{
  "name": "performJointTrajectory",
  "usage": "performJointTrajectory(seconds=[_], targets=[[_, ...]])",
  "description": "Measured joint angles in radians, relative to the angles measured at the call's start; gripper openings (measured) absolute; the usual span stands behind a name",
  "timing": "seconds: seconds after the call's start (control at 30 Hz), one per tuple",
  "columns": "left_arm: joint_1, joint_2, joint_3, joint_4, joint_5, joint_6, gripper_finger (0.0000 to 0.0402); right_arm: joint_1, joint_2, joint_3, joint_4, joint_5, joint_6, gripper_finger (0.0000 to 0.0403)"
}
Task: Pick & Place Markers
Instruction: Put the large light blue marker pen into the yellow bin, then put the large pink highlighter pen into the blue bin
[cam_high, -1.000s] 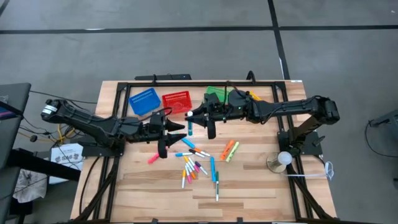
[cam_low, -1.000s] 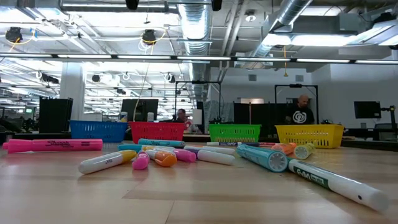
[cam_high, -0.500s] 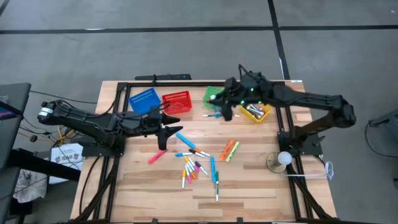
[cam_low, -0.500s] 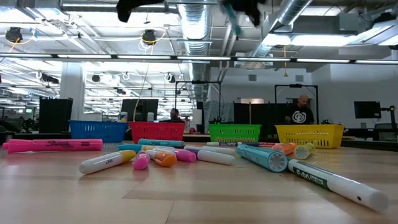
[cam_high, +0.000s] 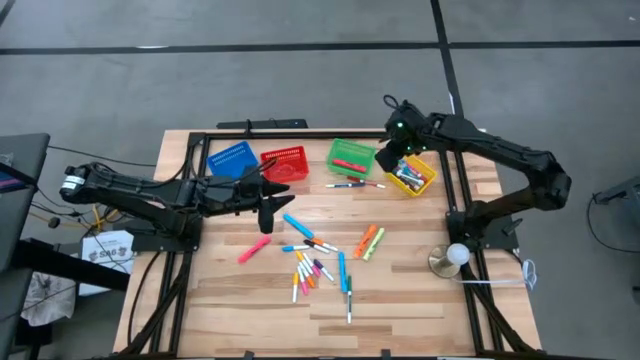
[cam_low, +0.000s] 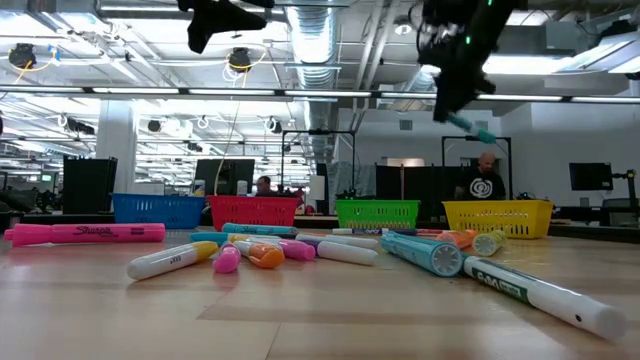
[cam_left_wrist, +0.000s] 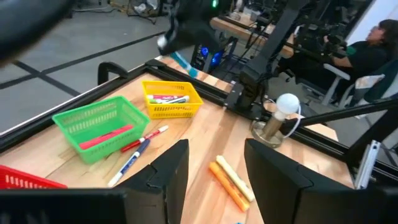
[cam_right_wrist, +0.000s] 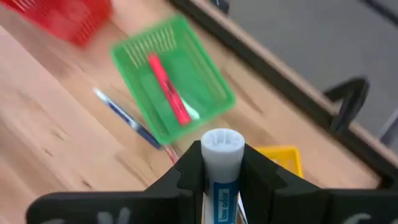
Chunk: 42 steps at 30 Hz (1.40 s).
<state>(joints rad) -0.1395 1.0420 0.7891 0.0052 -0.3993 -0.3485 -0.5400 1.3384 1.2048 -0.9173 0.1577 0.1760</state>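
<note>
Many markers (cam_high: 315, 260) lie loose on the wooden table's middle, each flat on its side, with a pink one (cam_high: 250, 250) off to the left. My right gripper (cam_high: 386, 163) hangs high between the green basket (cam_high: 351, 155) and the yellow basket (cam_high: 410, 177), shut on a white marker with a blue label (cam_right_wrist: 222, 162). In the low view the marker's teal end (cam_low: 478, 130) sticks out below that gripper (cam_low: 452, 95). My left gripper (cam_left_wrist: 214, 168) stands open above the table left of the heap (cam_high: 265, 213), with nothing between its fingers. My right gripper pinches the white marker's body (cam_right_wrist: 221, 186) between its two fingers, which slant steeply down from above. The marker's white round end (cam_right_wrist: 222, 144) shows between the fingertips. The marker is lifted clear, high over the table, tilted with its teal end lowest.
A blue basket (cam_high: 232, 162) and a red basket (cam_high: 285, 165) stand at the far left of the row. The green basket holds a red marker (cam_right_wrist: 169, 90); the yellow one holds several. Two markers (cam_high: 352, 184) lie near the green basket. A lamp-like stand (cam_high: 448, 258) is at the right edge.
My right gripper has carried the white marker from over the table's middle toward the far right, to between the green and yellow baskets, and has tipped from near level to steeply down. My left gripper has drifted a little toward the far edge.
</note>
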Motion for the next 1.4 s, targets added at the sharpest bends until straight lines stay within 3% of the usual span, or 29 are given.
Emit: performJointTrajectory(seconds=[0.3,0.8,1.17,1.4], targets=[[0.007,0.0,0.0,-0.029,0.0,-0.007,0.0154,-0.046,0.124,-0.133,-0.003,0.088,0.0,0.0061],[0.007,0.0,0.0,-0.032,0.0,-0.026,0.0154,-0.058,0.221,-0.145,-0.007,0.162,0.013,0.0105],[0.007,0.001,0.0,-0.034,0.009,-0.027,0.0154,-0.05,0.215,-0.142,-0.048,0.186,0.096,0.0173],[0.0,0.001,0.0,-0.043,0.012,-0.031,0.0154,0.062,0.038,-0.141,0.045,0.193,0.19,0.0193]])
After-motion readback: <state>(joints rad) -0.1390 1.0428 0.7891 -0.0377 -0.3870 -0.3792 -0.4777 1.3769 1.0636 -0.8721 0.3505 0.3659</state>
